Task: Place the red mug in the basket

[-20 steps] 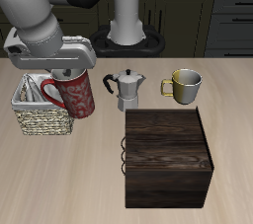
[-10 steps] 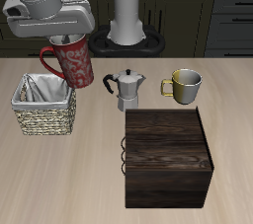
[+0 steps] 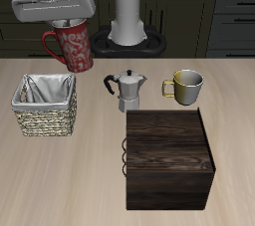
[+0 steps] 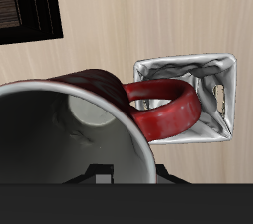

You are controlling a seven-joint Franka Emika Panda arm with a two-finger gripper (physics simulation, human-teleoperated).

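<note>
My gripper is shut on the rim of the red mug and holds it upright, high above the table. The mug's loop handle sticks out to one side. The basket stands on the table below the mug, a little nearer the front edge, with its white-grey lining showing and nothing inside. In the wrist view the mug's grey inside fills the foreground, its red handle reaches over the basket far below, and my fingertips show at the bottom edge.
A silver moka pot stands beside the basket, with a shiny yellow-gold mug beyond it. A dark wooden box sits near the table's front edge. My own arm's base is at the back.
The gripper has lifted the red mug straight up from the table beside the basket to well above it. The basket and the other things have not moved.
</note>
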